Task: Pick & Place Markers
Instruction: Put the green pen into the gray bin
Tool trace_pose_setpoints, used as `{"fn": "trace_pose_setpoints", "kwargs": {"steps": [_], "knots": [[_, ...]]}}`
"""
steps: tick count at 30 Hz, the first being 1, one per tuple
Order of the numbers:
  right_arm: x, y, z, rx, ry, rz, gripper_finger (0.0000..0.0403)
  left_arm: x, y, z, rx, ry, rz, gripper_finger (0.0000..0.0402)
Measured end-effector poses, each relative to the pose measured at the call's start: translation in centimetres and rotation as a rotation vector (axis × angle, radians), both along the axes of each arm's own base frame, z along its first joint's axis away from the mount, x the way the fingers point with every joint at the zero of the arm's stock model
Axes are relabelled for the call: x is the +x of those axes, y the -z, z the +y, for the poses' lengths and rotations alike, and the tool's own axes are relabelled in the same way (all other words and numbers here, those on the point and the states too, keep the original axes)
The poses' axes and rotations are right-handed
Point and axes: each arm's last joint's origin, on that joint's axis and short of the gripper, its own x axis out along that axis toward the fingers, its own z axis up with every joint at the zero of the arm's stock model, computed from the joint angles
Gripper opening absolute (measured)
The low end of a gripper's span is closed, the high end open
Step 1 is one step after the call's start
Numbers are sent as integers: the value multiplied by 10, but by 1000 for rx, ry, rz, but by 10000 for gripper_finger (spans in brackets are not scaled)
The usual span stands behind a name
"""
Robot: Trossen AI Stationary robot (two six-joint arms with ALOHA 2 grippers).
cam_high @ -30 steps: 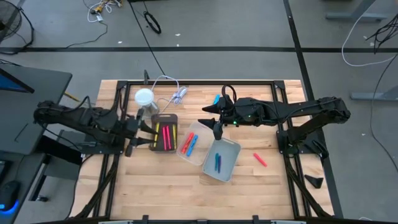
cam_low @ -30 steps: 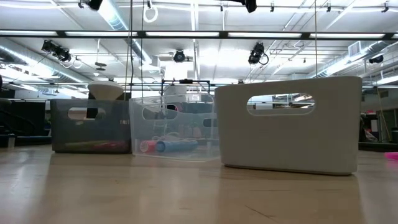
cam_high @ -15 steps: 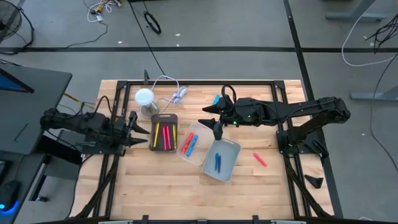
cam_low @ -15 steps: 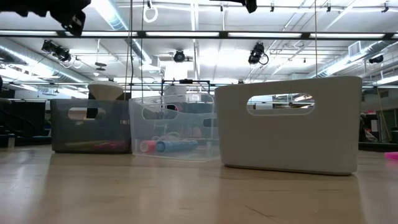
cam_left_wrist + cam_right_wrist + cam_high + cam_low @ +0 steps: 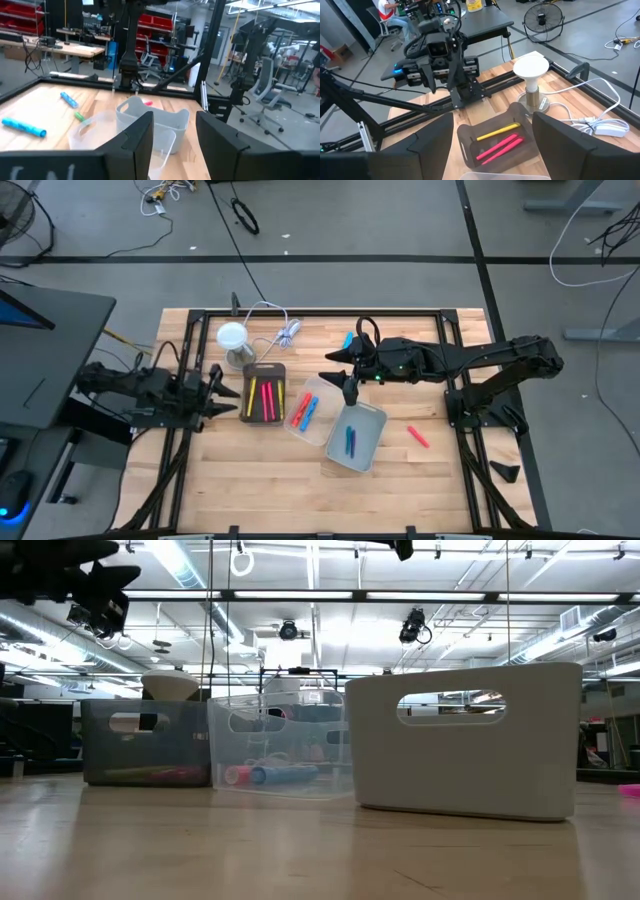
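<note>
**Q:** Where are my two grippers?

**A:** I see the left gripper (image 5: 222, 393) at the table's left edge, just beside the dark bin (image 5: 264, 393) but not touching it. Its fingers (image 5: 136, 137) stand apart with nothing between them. The right gripper (image 5: 350, 394) hangs over the gap between the clear bin (image 5: 322, 431) and the white bin (image 5: 372, 442), pointing nearly sideways, to the left. Its fingers (image 5: 568, 141) are spread wide and hold nothing.

**Q:** Where do the markers lie?

**A:** In the high view I count three sets in bins:
- the dark bin holds yellow markers (image 5: 251, 399) and pink markers (image 5: 268, 399), lying lengthwise side by side;
- the clear bin holds a red marker (image 5: 301, 411) and a blue marker (image 5: 311, 412), touching or nearly so;
- the white bin holds blue markers (image 5: 350, 442).

One loose red marker (image 5: 418, 436) lies on the bare wood, right of the white bin and well apart from it. Another blue marker (image 5: 347, 339) lies near the table's far edge, partly hidden by the right arm. The left wrist view also shows a green marker (image 5: 79, 116) on the wood near it.

**Q:** Anything else on the table?

**A:** A white lamp (image 5: 232, 337) stands behind the dark bin, with a white cable (image 5: 285, 332) coiled beside it.
</note>
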Motion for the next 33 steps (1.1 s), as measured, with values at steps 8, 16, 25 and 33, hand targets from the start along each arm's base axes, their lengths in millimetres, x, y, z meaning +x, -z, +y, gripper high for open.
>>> {"fn": "trace_pose_setpoints", "kwargs": {"steps": [8,16,25,33], "knots": [[0,0,0,72,21,-12,275,5,21,-1,-48,5,-10,154],[0,0,0,72,21,-11,275,10,37,-3,-62,6,-21,154],[-1,2,0,70,21,11,275,10,43,-3,-53,27,45,154],[-1,2,0,70,21,11,275,10,44,-3,-55,25,54,154]]}}
